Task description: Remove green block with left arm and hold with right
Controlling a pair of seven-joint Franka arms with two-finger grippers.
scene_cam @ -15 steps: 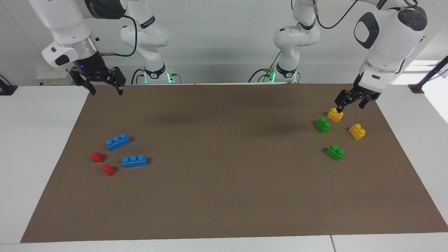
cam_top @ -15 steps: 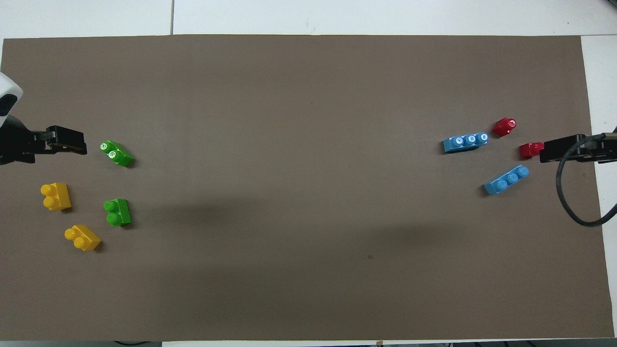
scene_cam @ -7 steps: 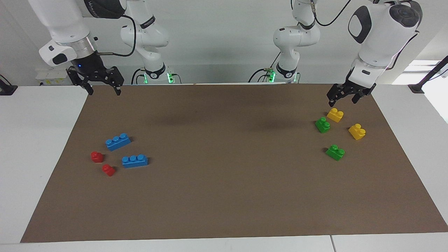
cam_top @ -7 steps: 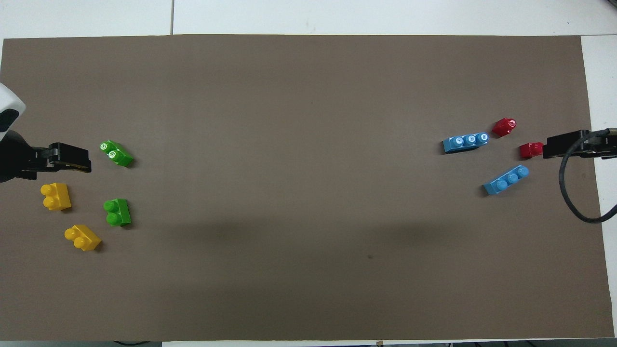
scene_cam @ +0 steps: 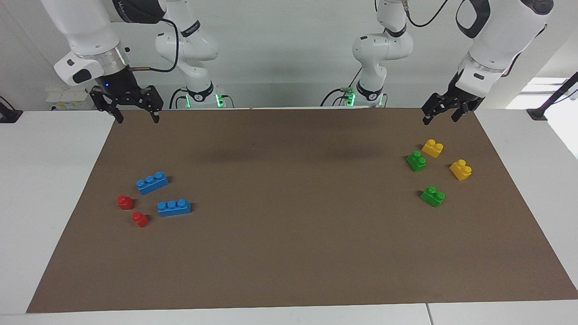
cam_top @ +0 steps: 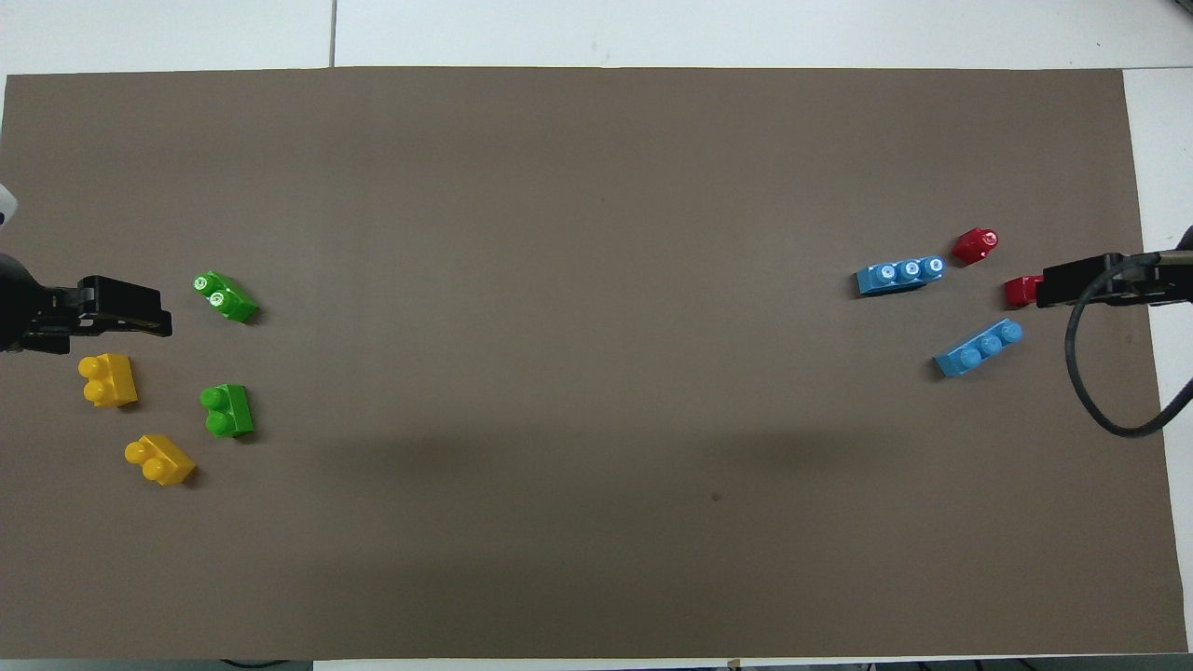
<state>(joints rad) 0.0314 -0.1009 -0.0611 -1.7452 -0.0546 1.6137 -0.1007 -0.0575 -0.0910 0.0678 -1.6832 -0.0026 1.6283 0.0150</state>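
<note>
The green block (scene_cam: pixel 432 196) (cam_top: pixel 225 296), a bright two-stud brick, lies on the brown mat toward the left arm's end. A slightly darker green brick (scene_cam: pixel 416 160) (cam_top: pixel 226 410) lies nearer to the robots. My left gripper (scene_cam: pixel 440 118) (cam_top: pixel 158 310) hangs open and empty in the air over the mat's edge at that end, above and clear of the bricks. My right gripper (scene_cam: pixel 137 118) (cam_top: pixel 1044 285) hangs open and empty over the mat's edge at the right arm's end and waits.
Two yellow bricks (scene_cam: pixel 432 148) (scene_cam: pixel 460 169) lie beside the green ones. Two blue three-stud bricks (scene_cam: pixel 152 182) (scene_cam: pixel 174 207) and two small red bricks (scene_cam: pixel 125 201) (scene_cam: pixel 140 219) lie toward the right arm's end. The brown mat (scene_cam: pixel 289 253) covers most of the table.
My left gripper has risen a little and shifted slightly toward the robots. The right gripper has barely shifted. No brick has moved.
</note>
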